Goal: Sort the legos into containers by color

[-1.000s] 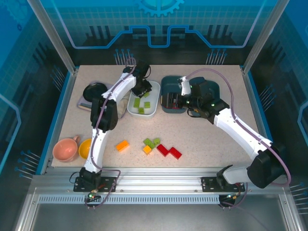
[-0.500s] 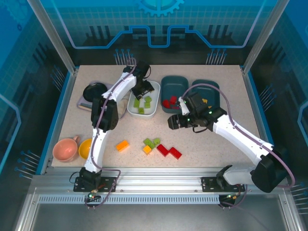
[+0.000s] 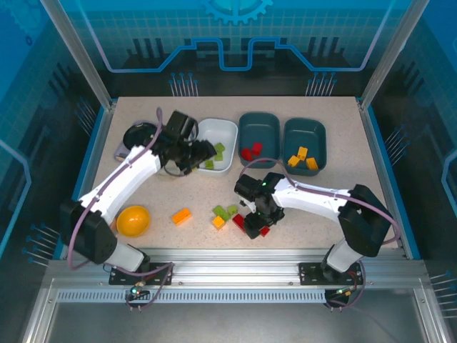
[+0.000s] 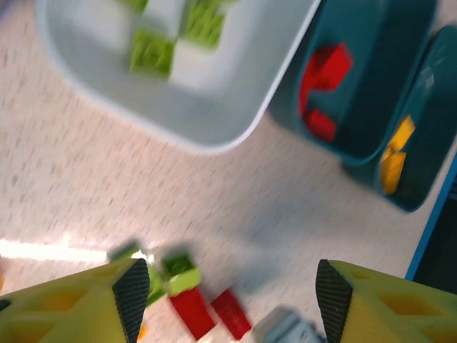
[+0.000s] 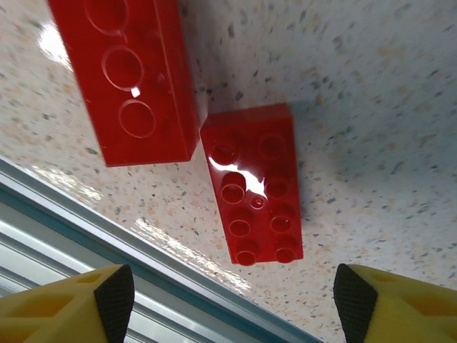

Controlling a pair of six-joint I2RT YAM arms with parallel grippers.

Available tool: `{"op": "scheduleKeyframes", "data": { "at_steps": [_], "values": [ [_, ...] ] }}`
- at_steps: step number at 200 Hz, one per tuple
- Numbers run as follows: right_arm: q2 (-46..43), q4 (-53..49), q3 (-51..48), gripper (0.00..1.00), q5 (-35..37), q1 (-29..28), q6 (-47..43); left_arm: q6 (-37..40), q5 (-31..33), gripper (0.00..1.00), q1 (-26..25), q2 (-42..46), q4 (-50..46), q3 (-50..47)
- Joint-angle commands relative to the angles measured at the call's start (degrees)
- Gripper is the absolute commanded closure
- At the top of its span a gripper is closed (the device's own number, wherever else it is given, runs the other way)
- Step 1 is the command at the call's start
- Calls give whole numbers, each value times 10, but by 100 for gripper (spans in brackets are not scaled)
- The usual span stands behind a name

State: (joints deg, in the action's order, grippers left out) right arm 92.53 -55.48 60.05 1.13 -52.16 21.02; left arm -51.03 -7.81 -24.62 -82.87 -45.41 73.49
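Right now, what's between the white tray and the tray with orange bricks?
A teal tray holding red bricks sits between them, as the top view shows.

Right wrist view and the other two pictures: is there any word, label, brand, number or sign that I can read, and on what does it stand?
No text can be read.
Red brick, right wrist view: its studs show no legible mark.
White tray: no lettering on it.
Back wall: only a gear drawing and lines, no words.
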Motion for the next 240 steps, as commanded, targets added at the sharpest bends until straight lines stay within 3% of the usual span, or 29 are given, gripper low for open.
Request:
{"op": "scheduleKeyframes", "data": {
  "at_steps": [1,50,89,120,143,163,182,240],
  "values": [
    [26,-16,4,25,4,-7,16,-19,-30,32,-21,50,31,-80],
    [83,17,11,33,36,-6,15,-52,-24,32,-44,132,32,-162],
    [104,31,13,53,48,9,17,-52,-16,32,-50,150,29,-165],
    [70,11,7,65,72,13,29,-53,-9,33,-50,160,25,-167],
    [11,-25,23,67,94,34,43,-51,-2,33,-52,167,30,-163],
    [-20,-37,89,68,96,78,33,-47,12,33,-54,171,34,-156],
    [12,-24,185,68,91,126,16,-47,26,33,-54,175,44,-150],
    [292,-23,529,69,41,273,25,-43,38,33,-56,153,62,-130]
  ]
}}
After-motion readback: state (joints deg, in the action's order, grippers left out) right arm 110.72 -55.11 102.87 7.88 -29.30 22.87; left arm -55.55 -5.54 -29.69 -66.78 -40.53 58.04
